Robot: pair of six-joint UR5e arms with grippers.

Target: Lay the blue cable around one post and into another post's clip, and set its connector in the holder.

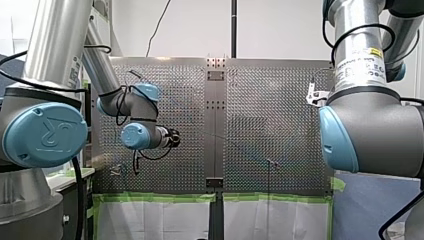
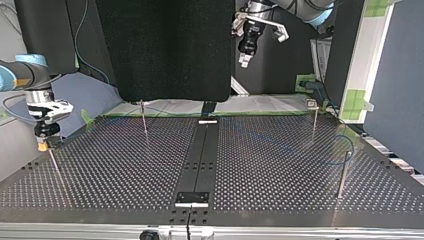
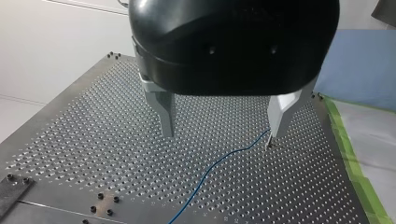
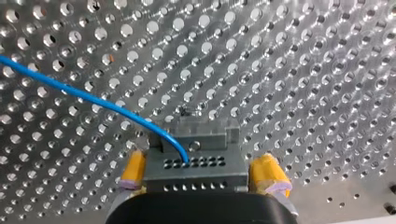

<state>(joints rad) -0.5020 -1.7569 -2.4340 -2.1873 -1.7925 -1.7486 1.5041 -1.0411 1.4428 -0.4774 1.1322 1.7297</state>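
Two grippers to report, and our right gripper [image 4: 201,173] is the busy one. In its wrist view the yellow pads [image 4: 133,170] sit tight against both sides of the grey connector [image 4: 194,163], so we'd call those jaws clamped on it. The blue cable [image 4: 93,99] plugs into a hole in the connector's face and curves away over the table [image 4: 303,70]. In the top view that gripper is low at the table's edge on the view's left, right next to a thin post [image 2: 56,167]. Our left gripper [image 3: 224,133] hangs well above the table, metal fingers [image 3: 166,114] spread wide with nothing between them. Under it the cable lies flat on the table, running from what looks like a post [image 3: 267,142] near the edge with the green tape [image 3: 348,149] back towards the middle. The top view also shows a faint blue loop by the two posts at its right edge; we can't tell if it touches them.
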